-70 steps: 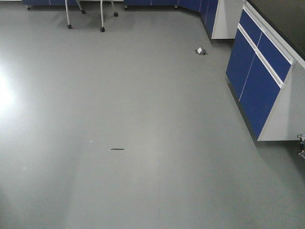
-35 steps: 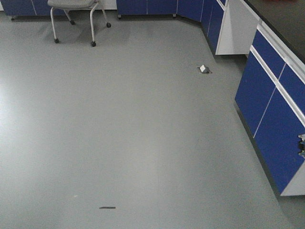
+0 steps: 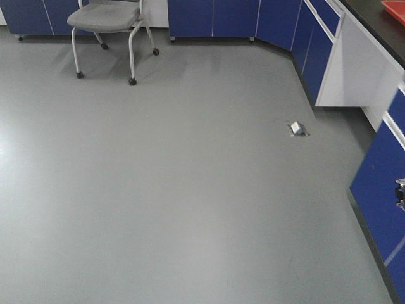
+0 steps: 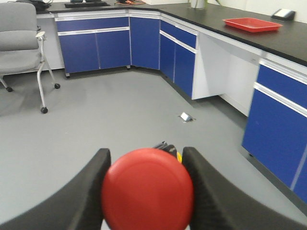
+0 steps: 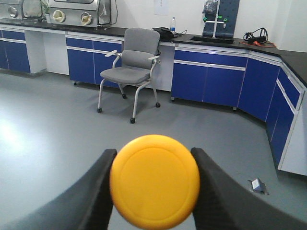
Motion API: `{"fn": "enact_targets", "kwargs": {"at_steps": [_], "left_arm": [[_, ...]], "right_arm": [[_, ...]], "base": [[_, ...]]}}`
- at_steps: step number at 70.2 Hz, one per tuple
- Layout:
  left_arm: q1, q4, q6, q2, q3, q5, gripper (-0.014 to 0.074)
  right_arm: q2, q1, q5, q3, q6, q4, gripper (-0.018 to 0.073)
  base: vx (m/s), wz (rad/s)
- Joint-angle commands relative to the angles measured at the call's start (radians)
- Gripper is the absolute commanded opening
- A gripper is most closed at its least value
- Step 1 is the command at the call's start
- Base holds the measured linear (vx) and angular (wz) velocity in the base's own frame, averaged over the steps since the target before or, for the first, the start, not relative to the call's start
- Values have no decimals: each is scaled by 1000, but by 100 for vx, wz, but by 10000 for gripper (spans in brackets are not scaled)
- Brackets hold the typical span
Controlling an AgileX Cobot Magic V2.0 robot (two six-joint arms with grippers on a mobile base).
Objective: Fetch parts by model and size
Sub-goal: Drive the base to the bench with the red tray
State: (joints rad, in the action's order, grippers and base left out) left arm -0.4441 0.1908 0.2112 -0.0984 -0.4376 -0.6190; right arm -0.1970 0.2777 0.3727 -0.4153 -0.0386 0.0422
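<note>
1. Chair (image 3: 104,16), grey and on castors, stands on the grey floor (image 3: 158,190) with its back to a row of blue cabinets (image 3: 212,18).
2. In the left wrist view, the left gripper (image 4: 146,152) is well to the right of the chair and much nearer the camera. It is clenched on the red switch (image 4: 147,188), with a dark finger pressed to each side of the cap.
3. The red mushroom cap faces the camera and hides the base. A small yellow bit and something dark peek out behind its upper right edge; I cannot tell what they are.
4. In the right wrist view, the right gripper (image 5: 153,152) is to the right of the chair and far closer to the lens. It grasps the yellow switch (image 5: 155,179), its round cap wedged between the two fingers.
5. A small metal floor box (image 3: 299,129) lies on the floor to the right of the chair, apart from it.
6. Further right of the chair, a black counter (image 4: 288,40) tops the cabinets and carries a red tray (image 4: 252,24).
</note>
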Motion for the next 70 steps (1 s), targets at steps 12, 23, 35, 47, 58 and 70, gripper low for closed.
{"fn": "enact_targets", "kwargs": {"at_steps": [12, 23, 35, 47, 58, 70], "left_arm": [[-3, 4, 4, -14, -27, 80, -7], [-3, 4, 4, -14, -27, 80, -7], [-3, 4, 4, -14, -27, 80, -7], [-3, 4, 4, -14, -27, 80, -7], [-3, 4, 4, -14, -27, 80, -7], [-3, 4, 4, -14, -27, 80, -7]], "right_arm": [[-9, -1, -80, -26, -7, 6, -10], [-9, -1, -80, -26, -7, 6, -10], [-9, -1, -80, -26, -7, 6, -10], [-9, -1, -80, -26, -7, 6, -10], [-9, -1, -80, -26, -7, 6, -10], [-9, -1, -80, -26, -7, 6, -10]], "base": [[71, 4], [71, -1], [70, -6], [70, -3], [68, 2], [67, 6]]}}
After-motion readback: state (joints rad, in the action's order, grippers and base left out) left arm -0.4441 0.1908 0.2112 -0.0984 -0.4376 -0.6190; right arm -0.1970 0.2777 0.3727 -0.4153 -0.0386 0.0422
